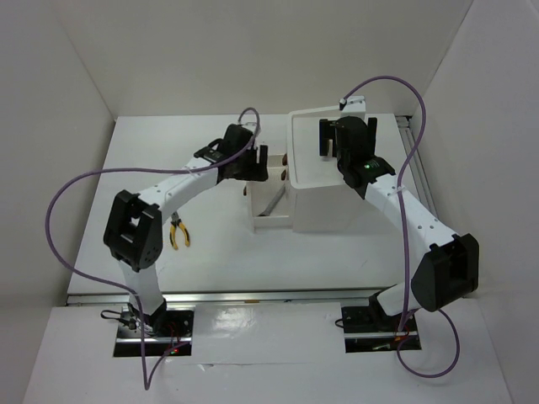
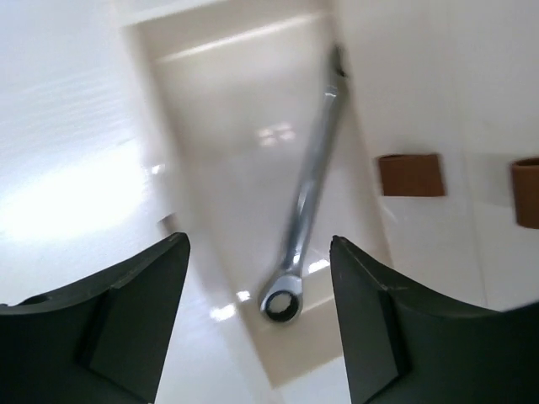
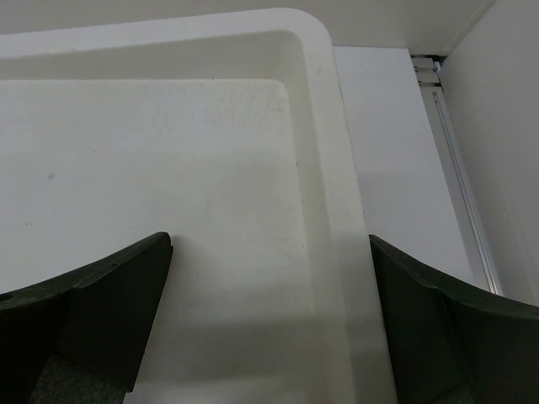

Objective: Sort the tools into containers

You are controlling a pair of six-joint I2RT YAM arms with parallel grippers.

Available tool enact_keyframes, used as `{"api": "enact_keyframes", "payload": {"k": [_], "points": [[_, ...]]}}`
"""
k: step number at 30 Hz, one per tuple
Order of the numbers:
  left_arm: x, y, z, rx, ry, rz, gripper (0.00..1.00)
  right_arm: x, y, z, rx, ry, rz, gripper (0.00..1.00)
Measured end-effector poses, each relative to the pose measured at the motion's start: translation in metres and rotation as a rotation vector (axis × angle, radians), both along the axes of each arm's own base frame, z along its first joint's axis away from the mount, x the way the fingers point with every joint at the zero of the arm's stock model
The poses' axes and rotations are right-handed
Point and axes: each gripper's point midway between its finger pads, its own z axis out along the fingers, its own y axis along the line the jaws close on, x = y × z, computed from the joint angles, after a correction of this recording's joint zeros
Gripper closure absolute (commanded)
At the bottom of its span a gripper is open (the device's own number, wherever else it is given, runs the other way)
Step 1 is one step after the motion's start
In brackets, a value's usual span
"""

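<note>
A silver wrench [image 2: 301, 210] lies in the pulled-out white drawer [image 2: 236, 143] of the white box unit [image 1: 324, 206]; in the top view the wrench shows as a thin line [image 1: 271, 204]. My left gripper [image 2: 258, 244] hovers open and empty above the wrench's ring end; it also shows in the top view [image 1: 251, 164]. My right gripper [image 3: 269, 242] is open and empty over the unit's top tray [image 3: 324, 168], near its far right corner; it shows in the top view too [image 1: 330, 139]. Yellow-and-orange-handled pliers [image 1: 178, 233] lie on the table left of the drawer. Screwdrivers are out of view.
Two brown drawer knobs [image 2: 410, 174] [image 2: 526, 192] sit on the unit's front, right of the open drawer. White walls enclose the table. A metal rail [image 3: 459, 168] runs along the table's right side beside the unit.
</note>
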Motion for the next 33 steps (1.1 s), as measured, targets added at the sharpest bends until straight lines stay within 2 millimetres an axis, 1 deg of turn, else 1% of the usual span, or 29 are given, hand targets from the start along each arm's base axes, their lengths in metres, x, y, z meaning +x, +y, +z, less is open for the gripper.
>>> {"api": "enact_keyframes", "payload": {"k": [1,3,5,6,7,9,10,11,13,14,15,17,21,23,24,28,30,31,33], "points": [[-0.002,0.013,0.007,0.013,0.002,0.059,0.18,0.0,0.0,0.0,0.0,0.0,0.0,0.0],[0.002,0.049,0.027,0.03,-0.014,0.204,0.12,0.0,0.0,0.0,0.0,0.0,0.0,0.0],[0.011,0.101,0.044,0.032,-0.023,0.371,0.12,0.0,0.0,0.0,0.0,0.0,0.0,0.0],[0.016,0.134,0.049,0.027,-0.017,0.459,0.12,0.0,0.0,-0.001,-0.001,0.002,0.0,0.0],[0.021,0.168,0.05,0.031,-0.008,0.541,0.11,0.001,0.0,-0.002,-0.002,0.005,0.0,0.0],[0.023,0.237,0.04,0.045,0.031,0.693,0.1,0.002,0.001,-0.004,-0.004,0.01,0.001,0.0],[0.017,0.268,0.028,0.06,0.067,0.758,0.1,0.002,0.001,-0.005,-0.004,0.011,0.002,0.0],[0.006,0.302,0.012,0.078,0.119,0.832,0.1,0.002,0.001,-0.005,-0.005,0.012,0.002,0.0],[-0.016,0.337,-0.015,0.107,0.217,0.911,0.1,0.002,0.001,-0.006,-0.006,0.013,0.002,0.0],[-0.027,0.346,-0.028,0.118,0.26,0.934,0.1,0.003,0.001,-0.006,-0.007,0.014,0.002,0.0],[-0.04,0.351,-0.042,0.131,0.314,0.948,0.1,0.003,0.001,-0.006,-0.007,0.014,0.002,0.0],[-0.057,0.347,-0.063,0.15,0.402,0.94,0.1,0.003,0.002,-0.006,-0.006,0.014,0.003,0.0],[-0.068,0.338,-0.099,0.162,0.509,0.91,0.1,0.003,0.002,-0.005,-0.005,0.013,0.005,0.0],[-0.075,0.339,-0.117,0.172,0.56,0.913,0.1,0.002,0.002,-0.005,-0.004,0.012,0.008,0.0],[-0.078,0.338,-0.124,0.159,0.585,0.916,0.1,0.002,0.002,-0.005,-0.003,0.011,0.009,0.0],[-0.081,0.352,-0.126,0.124,0.602,0.951,0.11,0.001,0.003,-0.004,-0.003,0.011,0.014,0.0],[-0.082,0.356,-0.126,0.12,0.606,0.961,0.2,0.001,0.003,-0.004,-0.003,0.01,0.016,0.0],[-0.082,0.357,-0.126,0.12,0.61,0.963,0.28,0.0,0.003,-0.003,-0.001,0.008,0.018,0.0],[-0.081,0.358,-0.126,0.12,0.616,0.961,0.51,0.0,0.003,-0.003,0.0,0.008,0.022,0.0]]}}
